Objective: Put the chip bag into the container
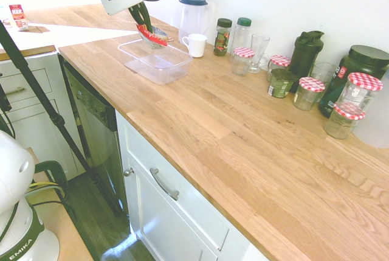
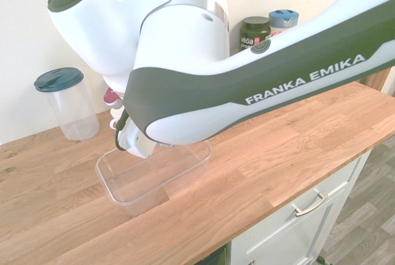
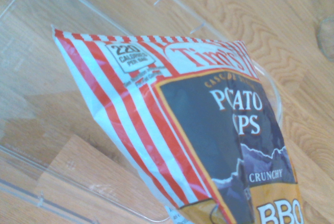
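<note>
While the white arm reaches in from the upper left of the first exterior view, its tool [image 1: 144, 25] is clenched on the chip bag [image 1: 149, 34], which hangs from the dark fingers [image 1: 140, 14] just above the far end of the container [image 1: 159, 63]. That clear tub sits on the wooden counter [image 1: 243, 133] in the upper left part of the frame, near the counter's front edge, and nothing lies inside it. The bag's lower end appears to be over the tub's back rim rather than resting on its floor; whether it touches the rim cannot be told.

From the wrist view the chip bag [image 3: 209, 130] fills the middle and lower right of the picture, showing red and white stripes, a dark panel with "POTATO CHIPS", "CRUNCHY" and "BBQ". Behind it the container's [image 3: 62, 20] rounded corner and rim show against the wood.

Seen from the second exterior view, the arm covers most of the frame; the container [image 2: 154, 181] lies at lower centre under the wrist, and the bag itself is hidden.

Just behind the tub in the first exterior view stand a clear pitcher with a dark lid [image 1: 193, 16] and a white mug [image 1: 196, 45]. Further right along the wall are spice bottles, a glass, dark shaker bottles and several jars with red-checked lids [image 1: 310, 92].
</note>
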Robot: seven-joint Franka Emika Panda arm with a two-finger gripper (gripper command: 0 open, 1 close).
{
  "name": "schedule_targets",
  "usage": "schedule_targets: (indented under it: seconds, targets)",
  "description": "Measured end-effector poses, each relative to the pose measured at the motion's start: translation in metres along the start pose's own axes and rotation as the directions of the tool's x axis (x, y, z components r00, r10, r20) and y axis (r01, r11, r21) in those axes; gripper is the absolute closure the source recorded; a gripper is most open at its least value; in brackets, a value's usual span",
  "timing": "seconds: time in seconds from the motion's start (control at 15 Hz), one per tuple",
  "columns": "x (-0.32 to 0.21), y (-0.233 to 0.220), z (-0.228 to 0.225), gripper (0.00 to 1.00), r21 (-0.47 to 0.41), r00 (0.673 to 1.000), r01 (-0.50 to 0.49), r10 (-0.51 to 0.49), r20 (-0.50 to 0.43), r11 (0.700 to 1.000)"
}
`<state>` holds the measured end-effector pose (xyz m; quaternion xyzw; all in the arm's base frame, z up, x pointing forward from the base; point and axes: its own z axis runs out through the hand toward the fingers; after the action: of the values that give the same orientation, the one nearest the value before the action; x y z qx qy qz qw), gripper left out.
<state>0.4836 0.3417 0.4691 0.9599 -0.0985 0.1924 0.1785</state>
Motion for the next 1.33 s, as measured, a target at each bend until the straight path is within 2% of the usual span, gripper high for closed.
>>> schedule_targets:
  seconds: [0.6, 0.67, 1.33]
  targets:
    - [-0.012, -0.025, 0.062, 1.0, -0.048, 0.992, 0.071, -0.066, 0.111, 0.996]
    - [-0.012, -0.026, 0.064, 0.0, -0.051, 0.991, 0.073, -0.067, 0.116, 0.996]
    - [-0.006, -0.027, 0.056, 0.0, -0.055, 0.99, 0.067, -0.06, 0.126, 0.996]
